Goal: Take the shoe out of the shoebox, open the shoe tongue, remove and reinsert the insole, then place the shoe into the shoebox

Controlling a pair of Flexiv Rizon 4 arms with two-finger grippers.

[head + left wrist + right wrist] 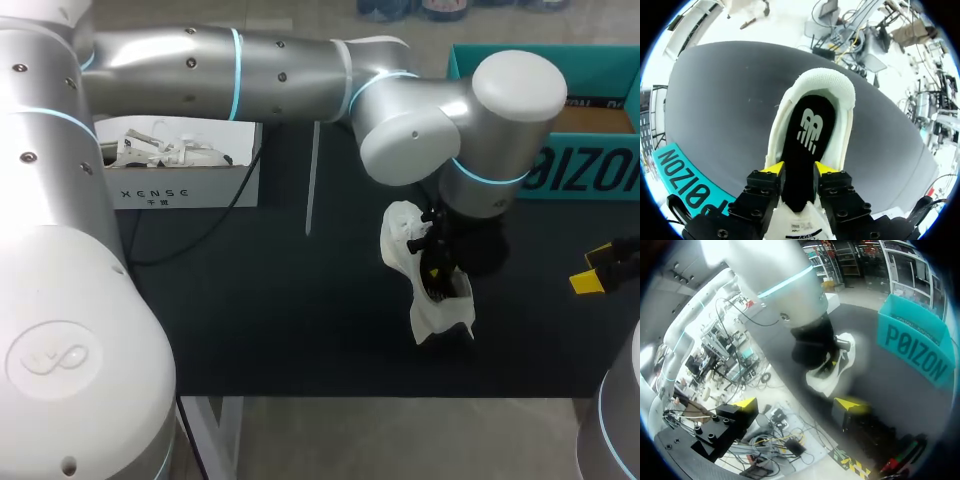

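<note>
My left pincer (797, 172) stands inside the white shoe (825, 80), its fingers part open and still opening, with the black insole (807, 130) between them. The shoe sits right of the middle of the table (250, 320), just near of the teal shoebox (590, 170). My right pincer (799, 404) hangs wide open and empty, well off to the right. With nothing pinning the shoe down, a pull could drag it up too, or the insole could slip free.
</note>
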